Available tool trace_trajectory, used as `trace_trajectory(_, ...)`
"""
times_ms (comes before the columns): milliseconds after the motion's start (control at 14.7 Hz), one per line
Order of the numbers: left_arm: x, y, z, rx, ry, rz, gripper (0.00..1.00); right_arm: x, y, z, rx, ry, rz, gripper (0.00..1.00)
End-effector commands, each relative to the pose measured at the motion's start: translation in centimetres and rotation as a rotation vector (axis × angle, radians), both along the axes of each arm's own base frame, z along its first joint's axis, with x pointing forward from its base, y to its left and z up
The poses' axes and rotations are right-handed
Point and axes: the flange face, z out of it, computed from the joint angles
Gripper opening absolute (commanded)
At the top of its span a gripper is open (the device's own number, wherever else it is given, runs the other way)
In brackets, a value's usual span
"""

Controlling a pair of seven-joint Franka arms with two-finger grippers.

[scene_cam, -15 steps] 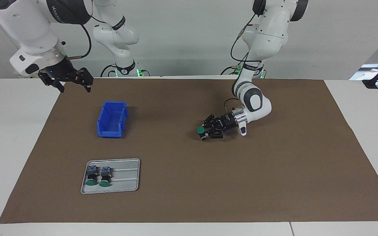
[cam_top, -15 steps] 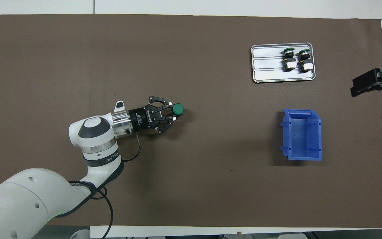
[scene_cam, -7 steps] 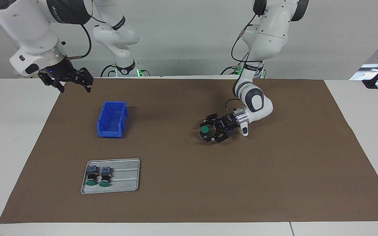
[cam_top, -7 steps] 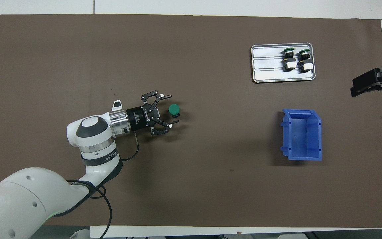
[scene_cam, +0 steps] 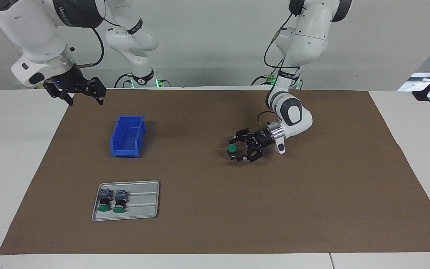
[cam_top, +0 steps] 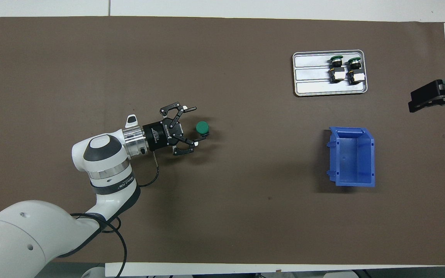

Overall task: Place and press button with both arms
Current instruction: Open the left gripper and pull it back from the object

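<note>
In the facing view, the push-button (scene_cam: 231,150) stands upright on the brown mat (scene_cam: 312,201), green cap up, near the mat's middle and a little toward the left arm's end. The left gripper (scene_cam: 238,150) lies low beside it with its fingers spread wide apart, the button between their tips and gripped by neither. The right gripper (scene_cam: 84,95) hangs in the air over the mat's corner nearest the right arm's base, fingers apart and holding nothing; that arm waits. A blue bin (scene_cam: 127,136) sits on the mat toward the right arm's end. A grey metal tray (scene_cam: 144,201) lies farther from the robots than the bin, near the mat's edge, and carries two more green-capped buttons (scene_cam: 110,201) lying side by side.

In the overhead view, the push-button (cam_top: 202,127) shows as a round green cap, with the released left gripper (cam_top: 194,126) just beside it, one fingertip on either side. The right gripper (cam_top: 433,98) juts in at the mat's (cam_top: 245,216) edge. The blue bin (cam_top: 352,156) is empty, and the tray (cam_top: 311,77) holds its two buttons (cam_top: 345,69) at one end.
</note>
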Motion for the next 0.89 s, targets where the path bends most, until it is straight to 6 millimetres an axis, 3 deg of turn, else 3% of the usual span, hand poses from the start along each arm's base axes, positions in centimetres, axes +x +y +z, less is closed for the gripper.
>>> trace_trajectory(0, -1.0, 1.3, 1.9, 0.018, 0.002, 0.037, 1.0, -0.6, -0.2, 0.0, 0.0, -0.007, 0.014, 0.99)
trace_trajectory(340, -1.5, 2.9, 5.1, 0.107, -0.046, 0.025, 1.0, -0.6, -0.2, 0.0, 0.0, -0.007, 0.014, 0.99)
trace_trajectory(613, -0.6, 4.9, 8.2, 0.214, -0.063, -0.051, 1.0, -0.6, -0.2, 0.0, 0.0, -0.007, 0.014, 0.99)
trace_trajectory(817, 0.0, 6.5, 9.0, 0.312, -0.112, -0.129, 1.0, -0.6, -0.2, 0.0, 0.0, -0.007, 0.014, 0.99)
